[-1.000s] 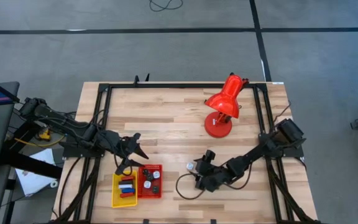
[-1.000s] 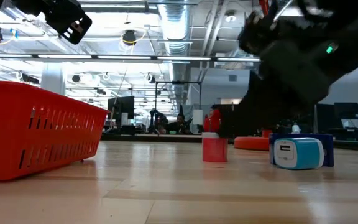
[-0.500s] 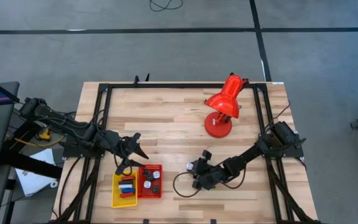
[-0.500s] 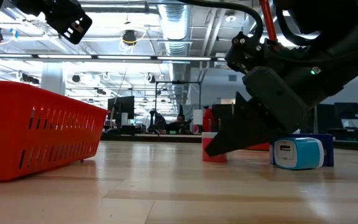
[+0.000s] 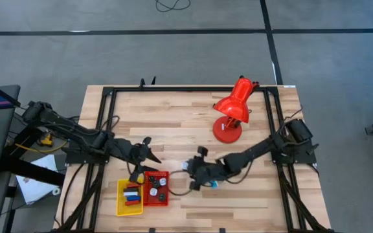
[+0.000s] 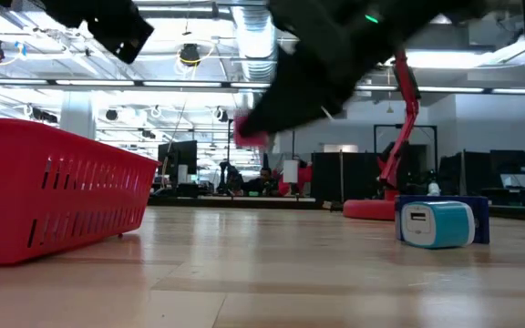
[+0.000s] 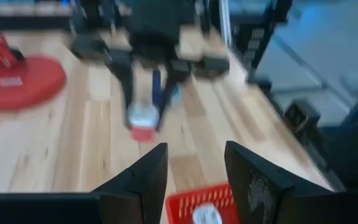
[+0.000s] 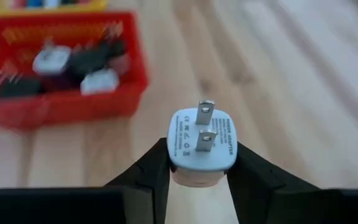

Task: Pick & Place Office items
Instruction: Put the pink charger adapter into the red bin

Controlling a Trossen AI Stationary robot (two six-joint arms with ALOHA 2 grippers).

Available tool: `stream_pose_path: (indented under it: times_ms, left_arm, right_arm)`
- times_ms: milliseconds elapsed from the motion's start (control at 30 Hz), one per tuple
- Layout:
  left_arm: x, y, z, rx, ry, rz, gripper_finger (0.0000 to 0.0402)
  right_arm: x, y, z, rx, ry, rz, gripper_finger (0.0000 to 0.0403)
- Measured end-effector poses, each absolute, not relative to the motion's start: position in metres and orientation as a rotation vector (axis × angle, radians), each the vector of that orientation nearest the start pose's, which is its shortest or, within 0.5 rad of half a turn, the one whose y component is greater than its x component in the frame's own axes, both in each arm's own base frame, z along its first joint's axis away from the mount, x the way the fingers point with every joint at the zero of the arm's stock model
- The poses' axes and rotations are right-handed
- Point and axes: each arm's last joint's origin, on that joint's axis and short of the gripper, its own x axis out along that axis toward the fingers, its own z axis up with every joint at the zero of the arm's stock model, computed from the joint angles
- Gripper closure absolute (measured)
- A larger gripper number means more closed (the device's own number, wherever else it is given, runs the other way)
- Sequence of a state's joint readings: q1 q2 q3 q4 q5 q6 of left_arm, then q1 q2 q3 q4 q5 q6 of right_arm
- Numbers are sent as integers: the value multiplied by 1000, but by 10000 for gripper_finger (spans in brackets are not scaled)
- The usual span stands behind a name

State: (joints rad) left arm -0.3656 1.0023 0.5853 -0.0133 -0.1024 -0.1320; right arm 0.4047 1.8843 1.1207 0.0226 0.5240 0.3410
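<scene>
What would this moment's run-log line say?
right gripper: shut on plug adapter, lifted, heading to red tray | left gripper: open, hovering above red tray

high: straight down, far | low: table-level, sideways | 2 wrists: close, share red tray (image 8: pixel 61 99)

A red lamp (image 5: pixel 233 109) stands on the wooden counter (image 5: pixel 173 116) toward its far right, head tilted over its round base. Near the left front edge lie two flat trays side by side, touching: a yellow tray (image 5: pixel 120 206) and, to its right, a red tray (image 5: pixel 166 200). Grey floor (image 5: pixel 173 58) surrounds the counter.
</scene>
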Motion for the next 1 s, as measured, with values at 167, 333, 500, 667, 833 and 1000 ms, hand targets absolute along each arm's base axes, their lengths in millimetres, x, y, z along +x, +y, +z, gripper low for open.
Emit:
stream_pose_path:
  times_ms: [167,333,500,667,833,1000]
  left_arm:
    - [222,-79,232,-5,555,-210,254]
    - [234,-86,223,215,584,-271,256]
    - [236,-92,226,356,513,-334,256]
    - [237,-92,232,320,464,-322,257]
    - [237,-92,232,317,468,-326,252]
    - [237,-94,232,295,464,-407,206]
  right_arm:
    - [388,130,198,-50,650,-247,286]
    - [399,127,216,28,659,-83,286]
    - [404,125,220,186,678,62,286]
    - [408,126,224,232,636,112,286]
    - [409,128,227,283,615,163,286]
    - [412,127,230,311,582,161,286]
